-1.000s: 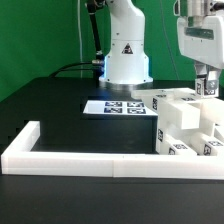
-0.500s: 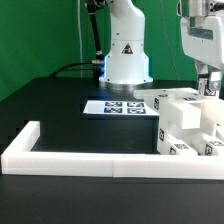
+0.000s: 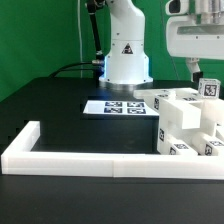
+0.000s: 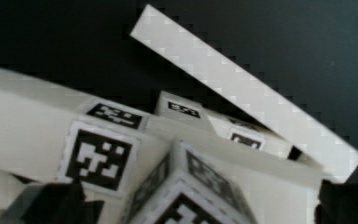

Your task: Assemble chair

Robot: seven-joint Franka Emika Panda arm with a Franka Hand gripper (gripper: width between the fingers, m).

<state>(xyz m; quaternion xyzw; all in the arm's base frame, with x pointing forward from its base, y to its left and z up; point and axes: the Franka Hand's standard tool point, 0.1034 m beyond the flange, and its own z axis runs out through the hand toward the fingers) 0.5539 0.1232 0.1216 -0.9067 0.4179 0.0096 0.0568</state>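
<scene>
Your arm's two-finger claw (image 3: 204, 70) hangs open, gripping nothing, just above the small white plastic tagged chair blocks (image 3: 185, 125). They are clustered at the exterior view's right, behind the long low white border wall (image 3: 60, 155). The thin flat white marker board (image 3: 118, 107) lies just beside them, before the white robot base (image 3: 125, 55).
</scene>
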